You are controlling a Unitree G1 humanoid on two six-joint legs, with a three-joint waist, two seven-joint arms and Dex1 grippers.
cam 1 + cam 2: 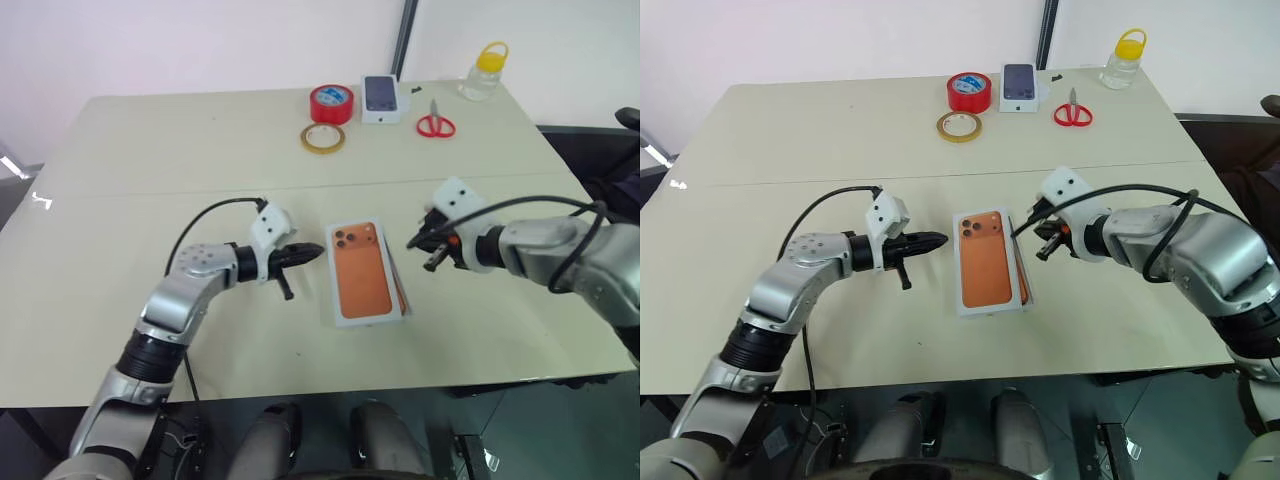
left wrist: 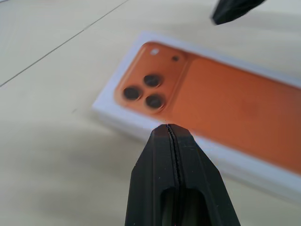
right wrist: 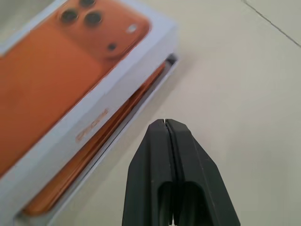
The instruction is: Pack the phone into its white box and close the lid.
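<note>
At mid-table lies the lid [image 1: 362, 275], its top printed with an orange phone back and three dark lenses inside a white border. It sits skewed over the white box [image 3: 169, 60], whose thin rim juts out on the right. An orange strip of the phone [image 3: 94, 155] shows between lid and rim. My left gripper [image 1: 318, 251] is shut and empty, its tip just left of the lid's near-lens corner. My right gripper [image 1: 412, 243] is shut and empty too, a little right of the lid's far corner, pointing at it.
At the back of the table are a red tape roll [image 1: 331, 103], a yellowish tape roll [image 1: 323, 138], a small white box picturing a dark phone [image 1: 381, 98], red scissors [image 1: 435, 125] and a jar with a yellow lid [image 1: 483, 72].
</note>
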